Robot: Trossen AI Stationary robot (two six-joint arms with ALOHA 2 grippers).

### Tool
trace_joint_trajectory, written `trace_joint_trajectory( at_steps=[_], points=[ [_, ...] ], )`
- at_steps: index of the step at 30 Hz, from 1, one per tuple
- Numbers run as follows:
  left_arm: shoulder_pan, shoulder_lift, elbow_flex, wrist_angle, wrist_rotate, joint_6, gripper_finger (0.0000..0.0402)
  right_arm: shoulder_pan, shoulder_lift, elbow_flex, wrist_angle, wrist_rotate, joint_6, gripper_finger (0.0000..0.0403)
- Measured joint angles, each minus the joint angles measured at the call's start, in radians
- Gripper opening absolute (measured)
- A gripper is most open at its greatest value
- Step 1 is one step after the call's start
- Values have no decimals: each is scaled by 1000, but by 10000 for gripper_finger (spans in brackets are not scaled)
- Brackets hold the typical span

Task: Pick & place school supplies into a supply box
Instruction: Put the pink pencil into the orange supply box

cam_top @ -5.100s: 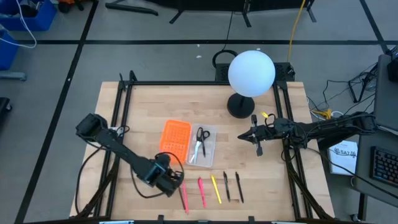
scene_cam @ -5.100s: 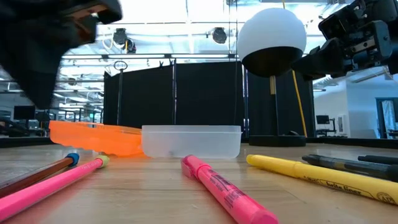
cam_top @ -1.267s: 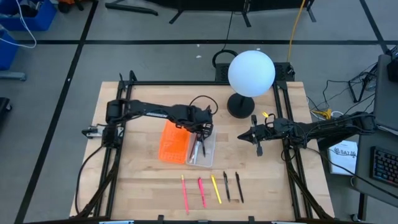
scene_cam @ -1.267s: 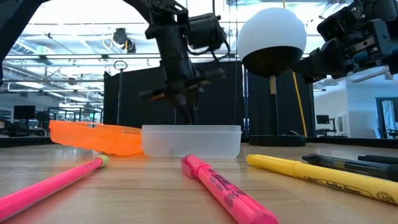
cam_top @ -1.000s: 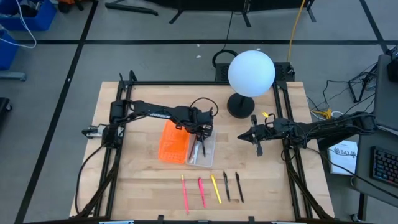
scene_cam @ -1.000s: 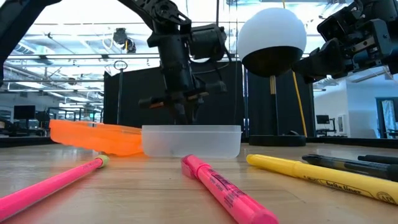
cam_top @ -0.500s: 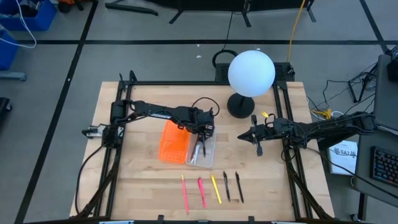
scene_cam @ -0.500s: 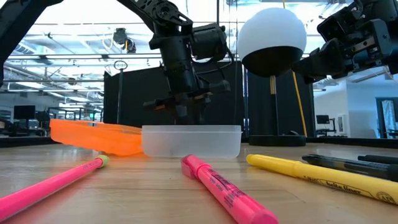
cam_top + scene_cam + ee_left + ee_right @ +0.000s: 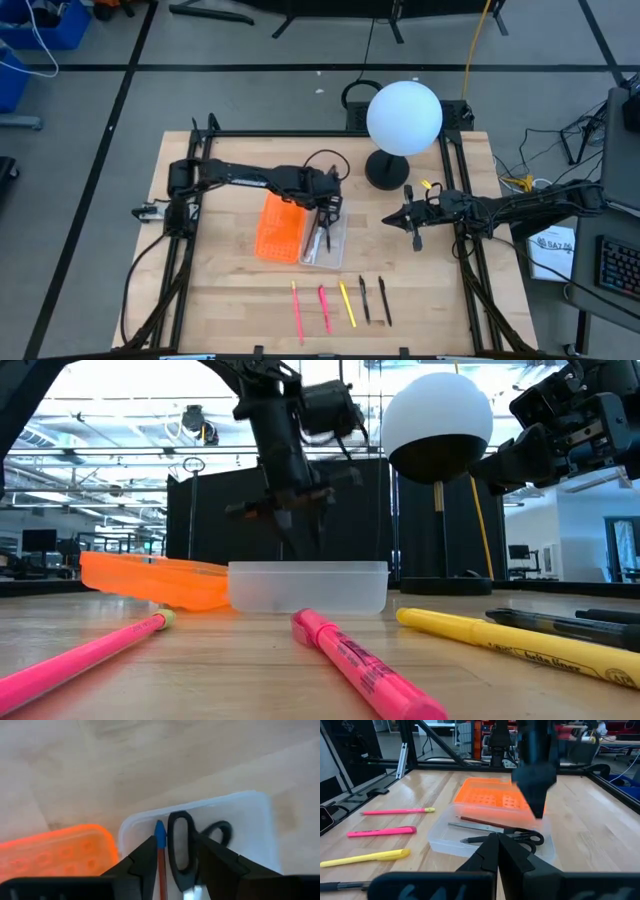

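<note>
Lying in the box (image 9: 325,238), near the desk's middle, are the scissors (image 9: 506,838) and a red pencil (image 9: 161,861) with a blue end. The pencil sits just beside the scissors, on the side toward the orange panel (image 9: 281,226). A second ago the left gripper (image 9: 324,205) was nearly shut over the box; now its fingers stand apart above the pencil and hold nothing. Five seconds ago this pencil lay at the left end of the row by the desk's front edge, so one more item counts as placed.

Remaining in the row, well apart from the box: a pink pencil (image 9: 296,311), a pink marker (image 9: 324,308), a yellow marker (image 9: 347,303) and two dark pens (image 9: 374,300). Judgement: two of seven done, five to go.

Right gripper (image 9: 415,240) waits shut near the desk's right edge, empty.
</note>
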Motion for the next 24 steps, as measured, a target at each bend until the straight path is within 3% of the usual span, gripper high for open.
trace_joint_trajectory(
  at_steps=[5, 8, 11, 16, 19, 24],
  points=[
    [-47, -131, 0, -92, -36, 51, 142, 0, 0, 0, -15, 0, 0, 0],
    [-123, -228, 0, -178, -55, -8, 142, 0, 0, 0, -21, 0, 0, 0],
    [-232, -296, 2, -328, -63, -169, 136, 0, 0, 0, -28, 0, 0, 0],
    [-463, -302, 0, -587, 29, -545, 103, 0, 0, 0, -30, 0, 0, 0],
    [-598, -276, 0, -595, 61, -735, 85, 0, 0, 0, -30, 0, 1, 0],
    [-739, -199, 0, -554, 62, -925, 56, 0, 0, 0, -36, -1, 6, 0]
  ],
)
